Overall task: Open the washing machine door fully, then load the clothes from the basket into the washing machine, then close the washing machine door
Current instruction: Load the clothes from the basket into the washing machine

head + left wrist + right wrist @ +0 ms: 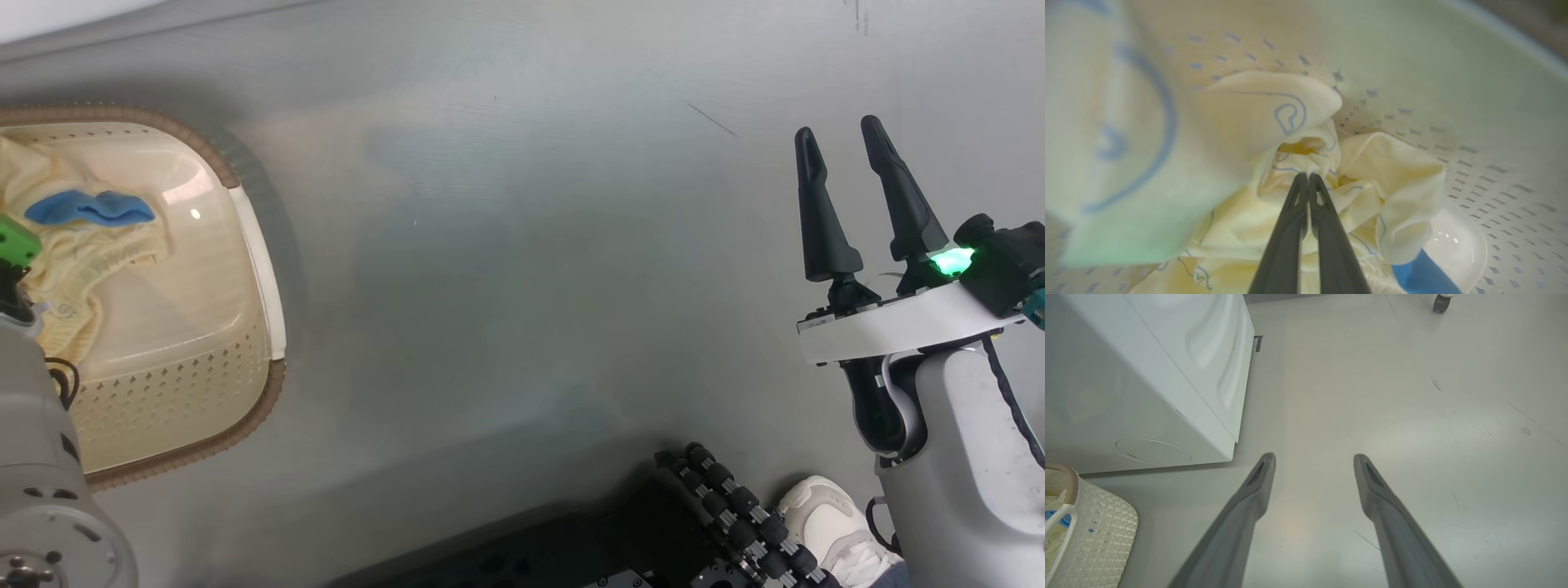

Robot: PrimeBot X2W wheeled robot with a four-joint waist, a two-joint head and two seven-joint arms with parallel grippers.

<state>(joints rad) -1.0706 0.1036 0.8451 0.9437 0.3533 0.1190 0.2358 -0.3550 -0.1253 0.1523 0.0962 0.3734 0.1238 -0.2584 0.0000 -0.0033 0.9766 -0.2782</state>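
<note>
Left wrist view: the fingers of the left gripper [1307, 176] are pinched together on the clothes [1249, 118] inside the basket [1494, 134]. In the head view the basket is seen at nine o'clock, the right gripper [838, 127] at three o'clock, spread wide, nothing held.

The grey floor [1372, 396] carries the washing machine [1126, 396]; the basket [1098, 522] stands just beside the machine's base.

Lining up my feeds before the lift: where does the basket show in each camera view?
Head view: basket at the left edge, mid-height.
Left wrist view: its perforated wall surrounds the left gripper, shut on the clothes.
Right wrist view: lower left corner, below the washing machine.
Shared landmark: the blue patch on the clothes.
</note>
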